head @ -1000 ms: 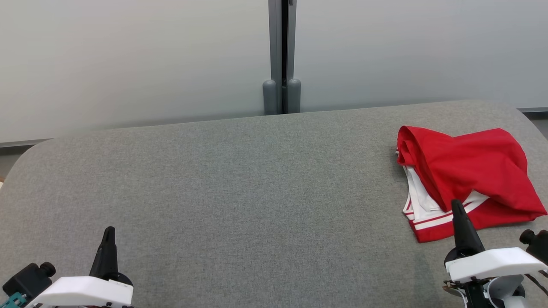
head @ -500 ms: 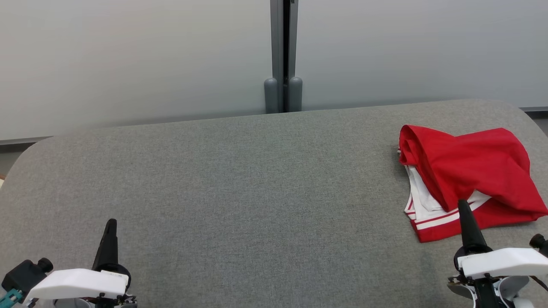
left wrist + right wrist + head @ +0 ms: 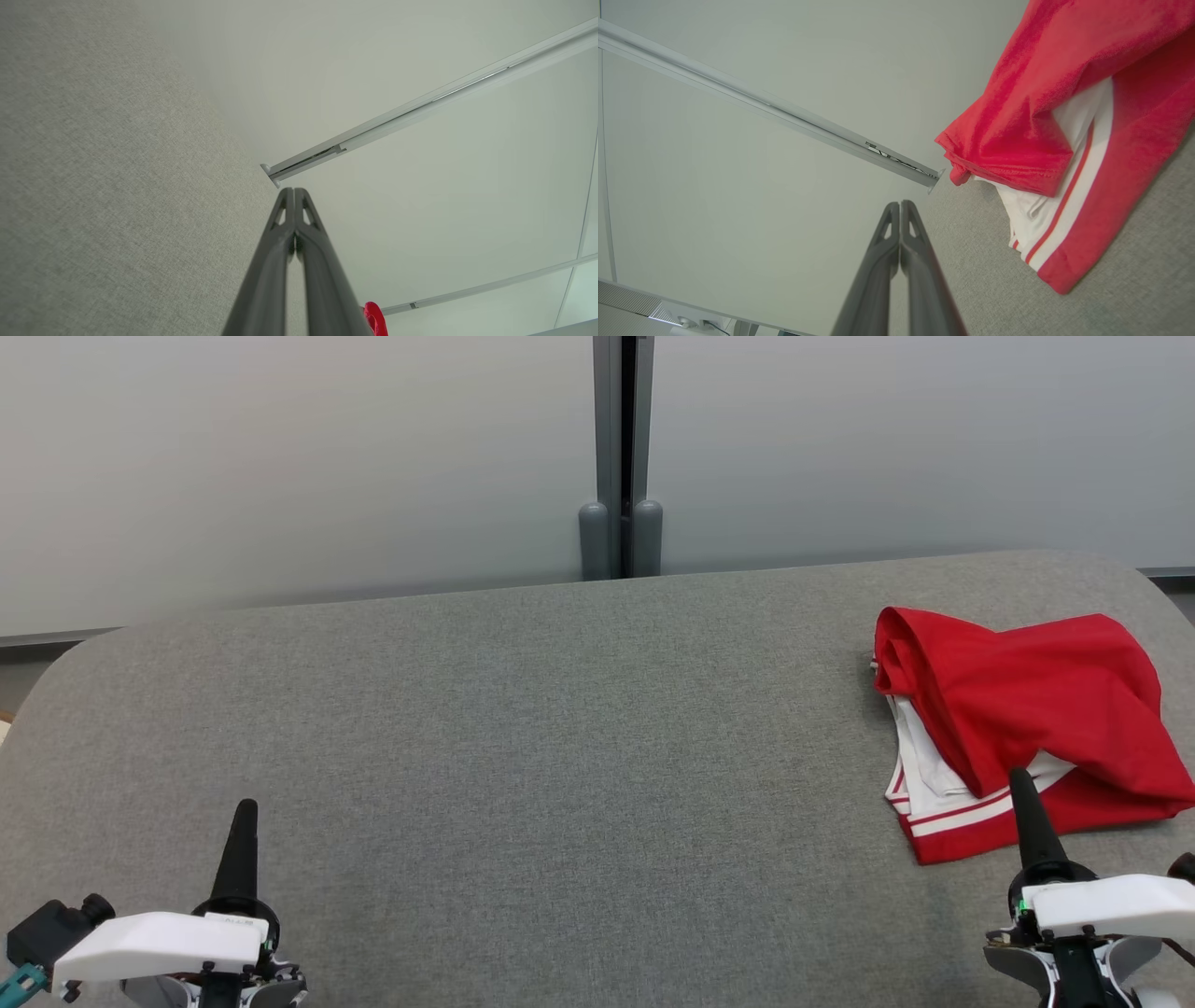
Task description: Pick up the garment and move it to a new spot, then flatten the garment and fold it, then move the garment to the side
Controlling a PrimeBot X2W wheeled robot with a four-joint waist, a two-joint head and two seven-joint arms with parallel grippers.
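The garment (image 3: 1027, 709) is red with white stripes and lies loosely folded at the right end of the grey padded table (image 3: 560, 728). My right gripper (image 3: 1017, 775) stands shut and empty at the lower right, its tip over the garment's near striped edge. The right wrist view shows the garment (image 3: 1069, 140) to the right of the closed right gripper (image 3: 900, 203), apart from it. My left gripper (image 3: 246, 805) is shut and empty at the lower left, far from the cloth. In the left wrist view the left gripper (image 3: 293, 190) points along the table, with a sliver of the red garment (image 3: 375, 319) low down.
A pale wall with a dark vertical post (image 3: 621, 457) runs behind the table's far edge. Bare grey cloth stretches between the two grippers and to the left of the garment.
Both grippers have slid a little in the head view and stayed shut. The garment lies where it was.
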